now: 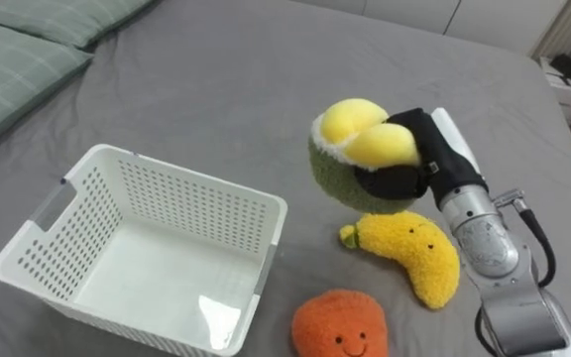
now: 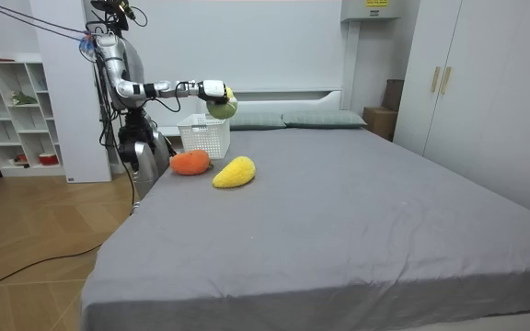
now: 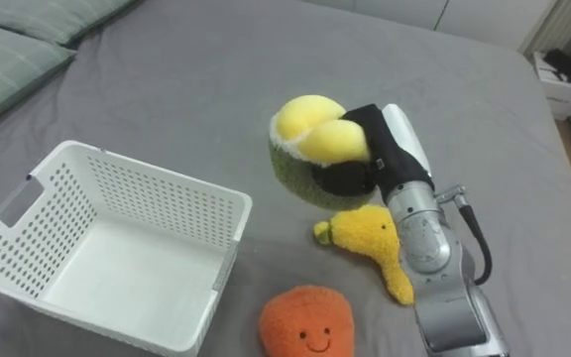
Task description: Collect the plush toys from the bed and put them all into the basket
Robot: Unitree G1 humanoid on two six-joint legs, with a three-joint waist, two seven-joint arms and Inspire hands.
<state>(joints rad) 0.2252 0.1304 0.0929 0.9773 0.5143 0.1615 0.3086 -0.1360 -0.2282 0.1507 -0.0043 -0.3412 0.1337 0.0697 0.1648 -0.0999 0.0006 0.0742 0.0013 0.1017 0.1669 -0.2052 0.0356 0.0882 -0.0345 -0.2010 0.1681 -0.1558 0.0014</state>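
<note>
Right hand clamped on green-yellow plush, raised over bed beside white basket; 2 more toys, banana and orange, lie below.

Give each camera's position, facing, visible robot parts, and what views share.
Left eye view: on the robot's head, looking down at the grey bed; right arm enters lower right, right hand curled round a green-and-yellow plush toy.
Right eye view: beside it, same look, same arm.
Room view: near the bed's foot, facing the whole standing robot.
All share: white perforated plastic basket, yellow plush banana, orange plush toy.
</note>
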